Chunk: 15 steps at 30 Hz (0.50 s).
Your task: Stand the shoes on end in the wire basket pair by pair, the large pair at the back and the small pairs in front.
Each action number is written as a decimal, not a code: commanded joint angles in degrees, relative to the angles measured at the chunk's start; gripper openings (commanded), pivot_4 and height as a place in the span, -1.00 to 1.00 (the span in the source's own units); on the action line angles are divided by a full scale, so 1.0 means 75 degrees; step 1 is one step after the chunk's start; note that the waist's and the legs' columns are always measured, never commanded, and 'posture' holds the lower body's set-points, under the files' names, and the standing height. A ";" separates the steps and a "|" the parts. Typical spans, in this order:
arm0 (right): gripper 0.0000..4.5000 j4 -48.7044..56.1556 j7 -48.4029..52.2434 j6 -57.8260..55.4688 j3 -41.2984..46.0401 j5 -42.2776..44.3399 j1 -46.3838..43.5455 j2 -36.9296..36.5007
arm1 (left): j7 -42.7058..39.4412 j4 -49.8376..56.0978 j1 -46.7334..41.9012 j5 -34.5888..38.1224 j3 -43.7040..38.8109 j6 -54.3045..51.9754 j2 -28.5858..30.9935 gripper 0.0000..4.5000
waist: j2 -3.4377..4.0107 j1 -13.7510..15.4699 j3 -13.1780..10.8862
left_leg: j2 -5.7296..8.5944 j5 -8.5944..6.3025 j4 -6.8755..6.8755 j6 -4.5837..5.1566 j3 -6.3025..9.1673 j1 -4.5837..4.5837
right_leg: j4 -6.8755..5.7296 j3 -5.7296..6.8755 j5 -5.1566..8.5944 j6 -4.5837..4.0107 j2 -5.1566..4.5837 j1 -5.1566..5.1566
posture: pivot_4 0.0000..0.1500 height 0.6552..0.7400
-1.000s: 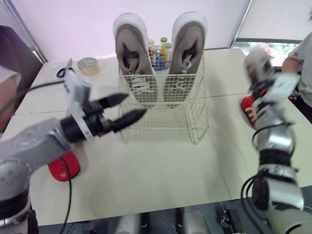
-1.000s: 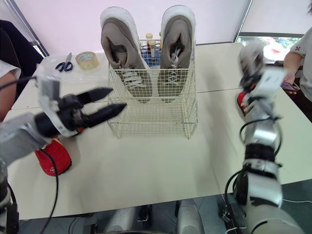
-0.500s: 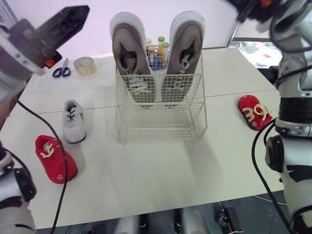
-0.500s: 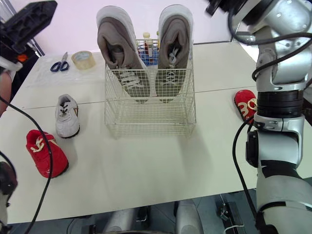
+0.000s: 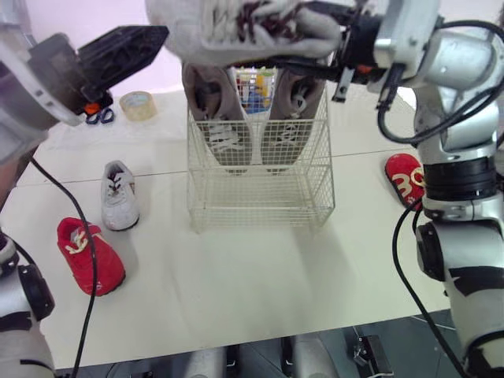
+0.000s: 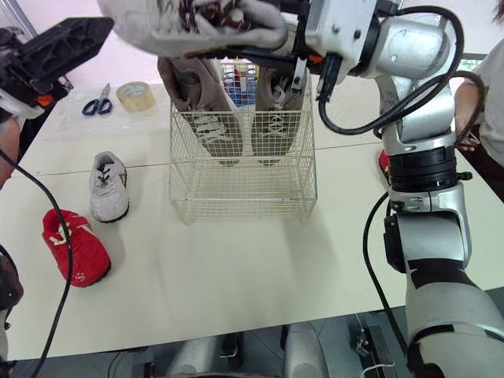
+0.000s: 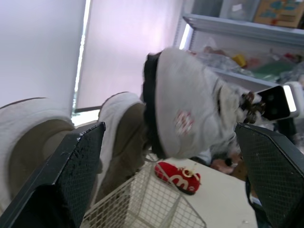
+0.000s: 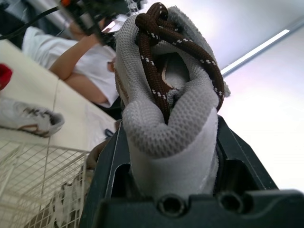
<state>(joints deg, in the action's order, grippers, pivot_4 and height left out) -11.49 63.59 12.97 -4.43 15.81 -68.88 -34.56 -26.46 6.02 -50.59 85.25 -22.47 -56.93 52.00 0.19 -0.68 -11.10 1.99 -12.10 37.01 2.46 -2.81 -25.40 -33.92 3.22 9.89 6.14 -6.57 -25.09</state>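
Grey mesh shoe with brown laces [image 5: 236,27], clamped sideways in the right gripper [image 6: 281,33] above the white wire basket [image 5: 260,197], probably next needs upending into its near half; left gripper [image 5: 138,43] spread, empty.

Head eyes: looking down over my arms, both sharing the wire basket [image 5: 260,177].
Left wrist: facing basket and grey shoe [image 7: 190,114].
Right wrist: viewing that shoe closely.

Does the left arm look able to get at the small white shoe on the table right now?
Probably yes. The left gripper is open, holding nothing, and the small white shoe lies uncovered on the table, apart from the red shoe beside it and the wire basket.
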 commanded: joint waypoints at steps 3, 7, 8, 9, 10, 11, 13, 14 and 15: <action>-0.40 0.0536 0.0039 0.0329 -0.0020 -0.0177 0.0135 0.0055 | -0.0700 -0.0125 -0.0391 -0.0384 0.0440 -0.0098 -0.0125 1.00 | -0.0005 -0.0005 -0.0003 | 0.0001 0.0000 0.0003 0.0001 0.0000 0.0000 | -0.0001 0.0000 0.0000 0.0000 -0.0001 0.0001 | 1.00 1.00; -0.41 0.0791 0.0008 0.0175 -0.0004 -0.0141 0.0283 0.0051 | -0.0954 -0.0245 -0.0418 -0.0590 0.0532 -0.0123 -0.0281 0.59 | -0.0008 -0.0012 -0.0005 | 0.0001 0.0012 0.0002 0.0002 0.0000 0.0001 | -0.0015 -0.0001 0.0000 0.0001 0.0000 -0.0007 | 1.00 1.00; -0.41 0.0858 -0.0008 0.0129 0.0004 -0.0136 0.0318 0.0048 | -0.0976 -0.0295 -0.0437 -0.0601 0.0503 -0.0119 -0.0328 0.38 | -0.0009 -0.0013 -0.0005 | 0.0000 0.0012 0.0002 0.0002 0.0001 0.0000 | -0.0017 -0.0001 0.0000 0.0000 -0.0001 -0.0008 | 1.00 1.00; -0.41 0.0910 -0.0022 0.0086 0.0013 -0.0132 0.0343 0.0048 | -0.0993 -0.0335 -0.0455 -0.0612 0.0476 -0.0120 -0.0367 0.16 | -0.0009 -0.0015 -0.0005 | 0.0000 0.0012 0.0002 0.0003 0.0001 0.0000 | -0.0017 -0.0001 0.0000 0.0000 -0.0001 -0.0008 | 1.00 1.00; -0.41 0.0942 -0.0031 0.0057 0.0020 -0.0133 0.0357 0.0050 | -0.1013 -0.0361 -0.0470 -0.0626 0.0458 -0.0128 -0.0392 -0.08 | -0.0009 -0.0015 -0.0005 | 0.0000 0.0012 0.0002 0.0003 0.0001 0.0000 | -0.0016 -0.0001 0.0000 0.0000 -0.0001 -0.0009 | 1.00 1.00; -0.41 0.0983 -0.0052 0.0015 0.0023 -0.0144 0.0381 0.0054 | -0.1035 -0.0391 -0.0471 -0.0610 0.0432 -0.0148 -0.0415 -0.31 | -0.0010 -0.0015 -0.0006 | 0.0000 0.0011 0.0002 0.0005 0.0001 0.0000 | -0.0016 -0.0001 0.0000 0.0000 -0.0001 -0.0009 | 1.00 1.00; -0.41 0.1036 -0.0068 -0.0050 0.0019 -0.0159 0.0428 0.0063 | -0.1069 -0.0410 -0.0453 -0.0619 0.0411 -0.0166 -0.0438 -0.74 | -0.0011 -0.0010 -0.0006 | 0.0000 0.0010 0.0002 0.0005 0.0001 0.0000 | -0.0016 -0.0001 0.0000 0.0000 -0.0003 -0.0009 | 1.00 1.00; -0.41 0.1044 -0.0070 -0.0066 0.0016 -0.0166 0.0441 0.0065 | -0.1080 -0.0414 -0.0449 -0.0637 0.0410 -0.0166 -0.0449 -0.87 | -0.0012 -0.0008 -0.0007 | 0.0000 0.0008 0.0002 0.0007 0.0002 0.0000 | -0.0016 -0.0001 0.0000 0.0000 -0.0004 -0.0009 | 1.00 1.00; -0.41 0.1047 -0.0079 -0.0107 0.0028 -0.0162 0.0488 0.0052 | -0.1052 -0.0403 -0.0422 -0.0613 0.0389 -0.0168 -0.0483 -0.87 | -0.0012 -0.0007 -0.0007 | 0.0000 0.0007 0.0002 0.0007 0.0002 0.0000 | -0.0016 -0.0001 0.0000 0.0000 -0.0006 -0.0009 | 1.00 1.00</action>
<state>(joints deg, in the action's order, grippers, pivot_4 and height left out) -5.64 63.85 12.44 -5.76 14.00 -64.93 -34.04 -33.76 2.26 -52.50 80.42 -17.66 -58.40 48.40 0.10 -0.73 -11.15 2.00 -12.05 37.03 2.51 -2.80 -25.40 -34.04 3.22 9.89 6.14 -6.63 -25.15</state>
